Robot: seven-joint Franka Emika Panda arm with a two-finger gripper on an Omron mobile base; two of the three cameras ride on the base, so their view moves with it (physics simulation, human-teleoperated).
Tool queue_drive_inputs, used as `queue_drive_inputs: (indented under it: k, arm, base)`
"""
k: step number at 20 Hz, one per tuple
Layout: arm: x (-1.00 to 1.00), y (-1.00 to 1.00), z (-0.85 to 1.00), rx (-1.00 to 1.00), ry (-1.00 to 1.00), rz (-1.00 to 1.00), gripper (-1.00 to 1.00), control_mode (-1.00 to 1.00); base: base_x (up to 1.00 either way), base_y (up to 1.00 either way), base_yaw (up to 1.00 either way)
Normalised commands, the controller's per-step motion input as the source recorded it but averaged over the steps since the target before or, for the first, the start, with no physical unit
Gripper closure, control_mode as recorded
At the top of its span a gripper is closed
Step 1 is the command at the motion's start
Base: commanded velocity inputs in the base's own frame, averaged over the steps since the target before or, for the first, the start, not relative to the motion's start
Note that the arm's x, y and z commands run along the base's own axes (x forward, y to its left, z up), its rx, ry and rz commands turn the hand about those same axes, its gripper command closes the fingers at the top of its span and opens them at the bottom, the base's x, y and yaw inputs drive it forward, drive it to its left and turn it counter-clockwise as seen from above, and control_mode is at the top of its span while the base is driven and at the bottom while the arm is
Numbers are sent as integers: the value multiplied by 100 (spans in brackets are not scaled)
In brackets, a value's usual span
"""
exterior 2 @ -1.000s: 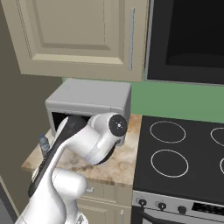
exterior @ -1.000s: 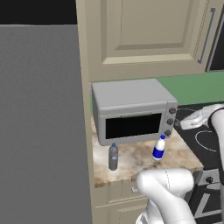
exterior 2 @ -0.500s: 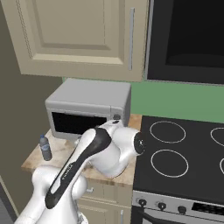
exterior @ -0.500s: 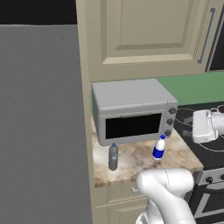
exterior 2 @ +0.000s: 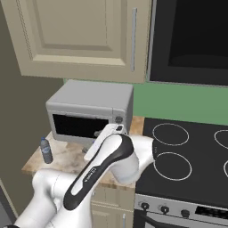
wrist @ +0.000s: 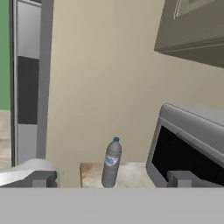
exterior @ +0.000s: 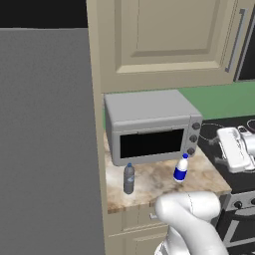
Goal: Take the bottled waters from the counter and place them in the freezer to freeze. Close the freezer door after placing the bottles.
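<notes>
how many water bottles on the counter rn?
2. The translucent grey bottle stands near the counter's left front, by the tall side panel. The white bottle with blue label stands to its right, just before the toaster oven's knobs. Neither is gripped yet.

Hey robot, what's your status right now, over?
Claw open, holding nothing. Translucent grey plastic bottle upright on the beige marbled counter, ahead of the claw. White bottle with blue label by the grey toaster oven. Nothing between.

The arm (exterior 2: 107, 164) hides the white bottle in the right base view. The end effector (exterior: 238, 149) is partly cut off by the picture's edge, but the hand view shows its jaws open.
</notes>
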Motion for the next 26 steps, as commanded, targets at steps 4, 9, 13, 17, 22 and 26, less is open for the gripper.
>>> queue_drive_inputs:
  k: [4,9,13,17,22,26]
  arm:
    - [0,-4,-31,3,3,17,-100,-100]
    - [0,-2,-36,3,1,8,-100,-100]
    - [0,0,-31,3,2,2,-100,-100]
    - [0,0,-6,0,4,0,-100,-100]
    - [0,0,0,0,0,0,-100,-100]
    - [-9,-5,-15,2,-3,-3,-100,-100]
  base:
    - [0,0,0]
    - [0,0,0]
    - [0,0,0]
    - [0,0,0]
    - [0,0,0]
    - [0,0,0]
